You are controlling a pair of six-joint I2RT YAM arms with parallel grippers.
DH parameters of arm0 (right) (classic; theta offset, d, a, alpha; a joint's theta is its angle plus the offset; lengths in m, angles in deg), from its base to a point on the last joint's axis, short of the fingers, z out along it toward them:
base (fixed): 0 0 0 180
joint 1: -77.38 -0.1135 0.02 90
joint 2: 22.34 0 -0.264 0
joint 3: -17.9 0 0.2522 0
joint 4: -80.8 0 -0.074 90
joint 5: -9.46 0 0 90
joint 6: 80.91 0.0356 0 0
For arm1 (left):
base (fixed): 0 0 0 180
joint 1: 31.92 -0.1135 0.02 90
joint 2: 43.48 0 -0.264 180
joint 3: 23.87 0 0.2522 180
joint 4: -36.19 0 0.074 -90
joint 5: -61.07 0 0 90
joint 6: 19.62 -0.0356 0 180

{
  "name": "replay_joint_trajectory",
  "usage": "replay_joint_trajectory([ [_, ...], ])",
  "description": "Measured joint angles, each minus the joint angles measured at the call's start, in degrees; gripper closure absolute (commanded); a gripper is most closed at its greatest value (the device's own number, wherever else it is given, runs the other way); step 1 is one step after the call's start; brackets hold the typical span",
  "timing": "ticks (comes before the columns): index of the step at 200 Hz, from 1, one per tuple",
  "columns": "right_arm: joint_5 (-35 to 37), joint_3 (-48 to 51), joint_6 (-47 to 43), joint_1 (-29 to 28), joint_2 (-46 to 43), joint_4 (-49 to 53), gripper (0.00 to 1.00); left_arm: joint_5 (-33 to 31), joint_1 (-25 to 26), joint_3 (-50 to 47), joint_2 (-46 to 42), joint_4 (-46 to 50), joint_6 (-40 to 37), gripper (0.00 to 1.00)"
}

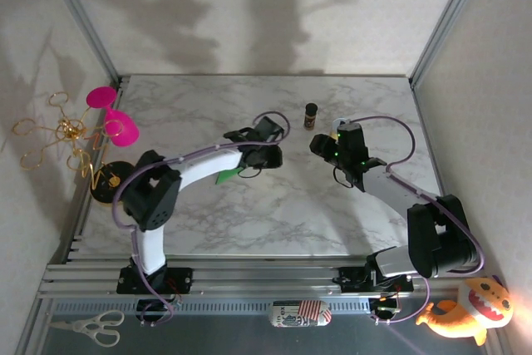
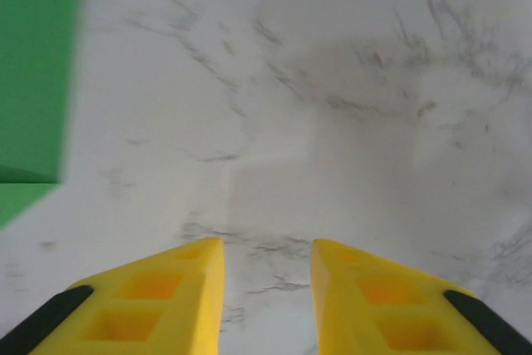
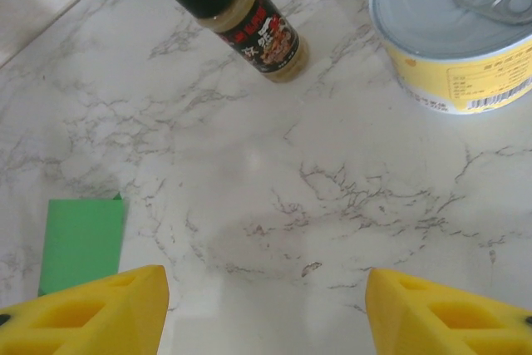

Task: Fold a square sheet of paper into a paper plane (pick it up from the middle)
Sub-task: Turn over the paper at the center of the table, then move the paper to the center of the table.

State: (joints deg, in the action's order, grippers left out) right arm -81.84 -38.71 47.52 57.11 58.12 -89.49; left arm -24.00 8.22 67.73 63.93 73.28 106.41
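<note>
Marble table (image 1: 274,214), cluttered only in its far half.

Left arm (image 1: 195,164): reaches from the near-left corner toward the table's middle. The left gripper (image 2: 266,247) is tilted down over bare marble, its yellow fingers (image 2: 195,276) parted by a narrow gap with nothing between them.

Right arm (image 1: 391,184): comes in from the near-right corner. The right gripper (image 3: 266,280) is spread wide and holds nothing, with marble below it.

Sheet of paper (image 1: 226,176): bright green, lying flat on the table just left of centre, partly under the left arm. It is beside both grippers and touched by neither. An edge line crosses it in the left wrist view.

Tin can (image 3: 453,35): yellow label, ring-pull lid, upright, right of centre in the far half.

Spice bottle (image 3: 241,18): black cap, upright, just left of the can.
</note>
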Motion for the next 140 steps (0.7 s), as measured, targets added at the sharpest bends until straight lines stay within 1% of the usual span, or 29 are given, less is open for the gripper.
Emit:
replay_joint_trajectory([
  [22, -1.68, 0.00, 0.17, 0.00, 1.46, -0.81, 0.34, -0.20, -6.86, -6.84, -4.55, -2.82, 1.73, 0.73],
  [40, -2.89, 0.00, 0.44, 0.02, 2.56, -1.25, 0.34, -0.17, -12.39, -11.15, -5.25, -4.44, 2.82, 0.76],
  [51, -3.48, 0.00, 0.61, 0.02, 2.95, -1.31, 0.35, -0.17, -14.32, -12.98, -5.05, -4.68, 3.32, 0.78],
  [66, -4.11, -0.02, 0.85, 0.04, 3.37, -1.31, 0.35, -0.15, -15.08, -14.10, -4.50, -4.74, 3.50, 0.80],
  [140, -5.01, -0.37, 1.27, 0.04, 4.72, -1.31, 0.36, 0.22, -15.06, -13.79, 0.42, -8.00, 2.45, 0.89],
])
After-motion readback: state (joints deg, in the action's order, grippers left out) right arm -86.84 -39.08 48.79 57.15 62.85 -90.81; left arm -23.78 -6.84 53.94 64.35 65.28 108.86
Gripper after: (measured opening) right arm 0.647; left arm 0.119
